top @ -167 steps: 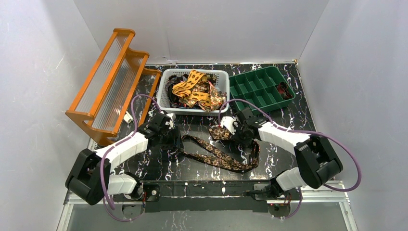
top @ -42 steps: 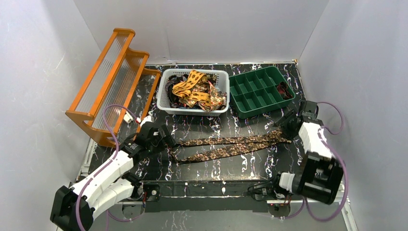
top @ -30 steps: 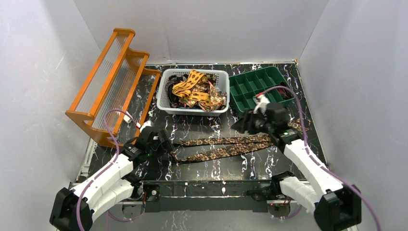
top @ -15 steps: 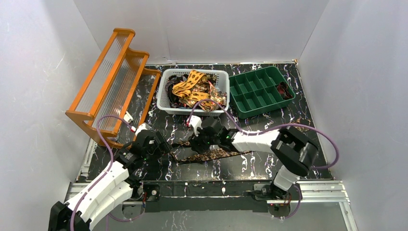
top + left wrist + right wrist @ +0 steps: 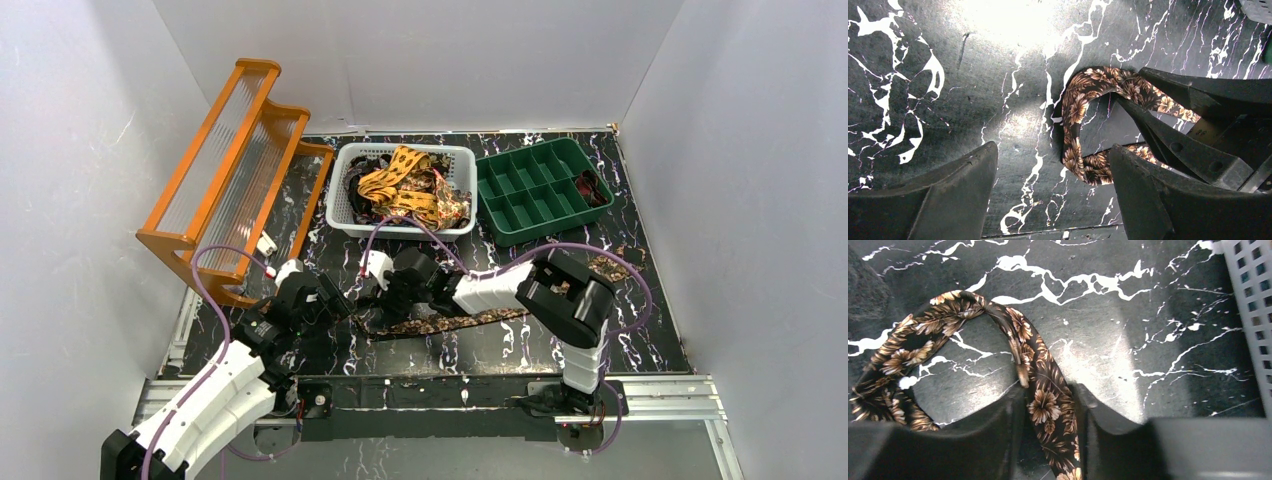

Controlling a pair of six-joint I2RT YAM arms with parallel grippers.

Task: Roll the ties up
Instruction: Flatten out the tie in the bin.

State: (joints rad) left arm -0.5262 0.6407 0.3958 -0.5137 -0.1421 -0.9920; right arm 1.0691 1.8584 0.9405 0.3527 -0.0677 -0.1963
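While the left tool (image 5: 1052,149) hangs wide open near the table's (image 5: 520,350) front edge, the tie (image 5: 1075,107) lies doubled just beyond it, with its long axis running left to right and its bend lying under those spread fingers. The right tool (image 5: 1050,395), reaching across from the right, is the closer of the two and straddles one strand beside the bend at a narrow gap. The dark brown, tan-flowered cloth lies flat and unbunched there, so it looks not yet pinched.
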